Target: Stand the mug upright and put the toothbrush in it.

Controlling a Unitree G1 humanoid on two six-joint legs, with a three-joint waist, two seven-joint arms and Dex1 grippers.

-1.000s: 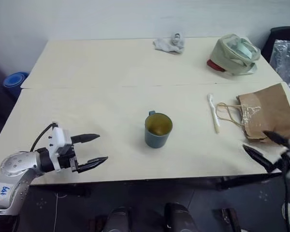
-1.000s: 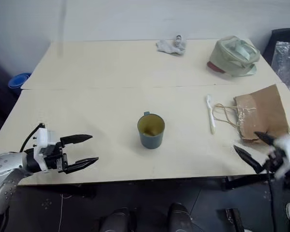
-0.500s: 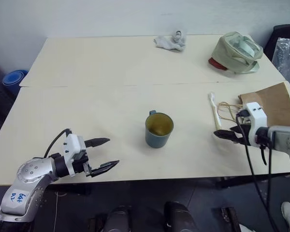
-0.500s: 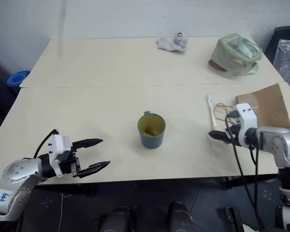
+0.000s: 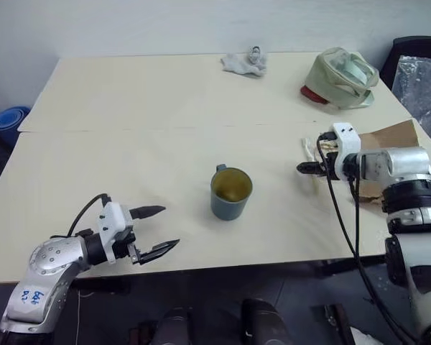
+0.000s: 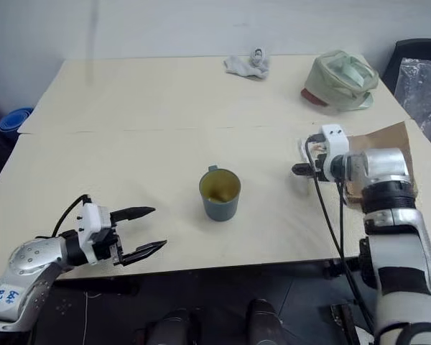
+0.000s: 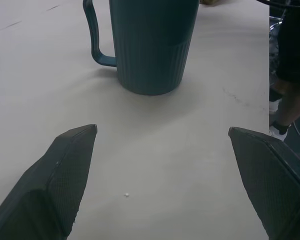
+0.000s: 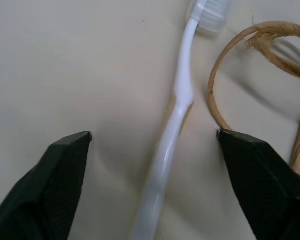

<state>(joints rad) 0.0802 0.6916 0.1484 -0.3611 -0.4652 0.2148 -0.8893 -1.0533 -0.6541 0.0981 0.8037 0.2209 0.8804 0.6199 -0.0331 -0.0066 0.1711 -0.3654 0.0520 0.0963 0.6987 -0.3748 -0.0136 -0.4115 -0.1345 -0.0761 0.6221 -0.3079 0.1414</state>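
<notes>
The teal mug stands upright near the table's middle, its handle pointing to the far side and its olive inside showing. My left gripper hovers open near the front edge, to the left of the mug, which lies straight ahead of its fingers. The white toothbrush lies flat on the table at the right, beside the paper bag. My right gripper is over it, open, with one finger on each side of the handle and not touching it.
The brown paper bag lies at the right edge, its twine handle loop close to the toothbrush head. At the far side are a green cloth bag and a grey rag. A blue rolled-up mat stands off the table at left.
My right arm swung in from the table's front right corner to above the toothbrush, pointing down. The left gripper stays roughly where it was, still open. The view shifted slightly.
</notes>
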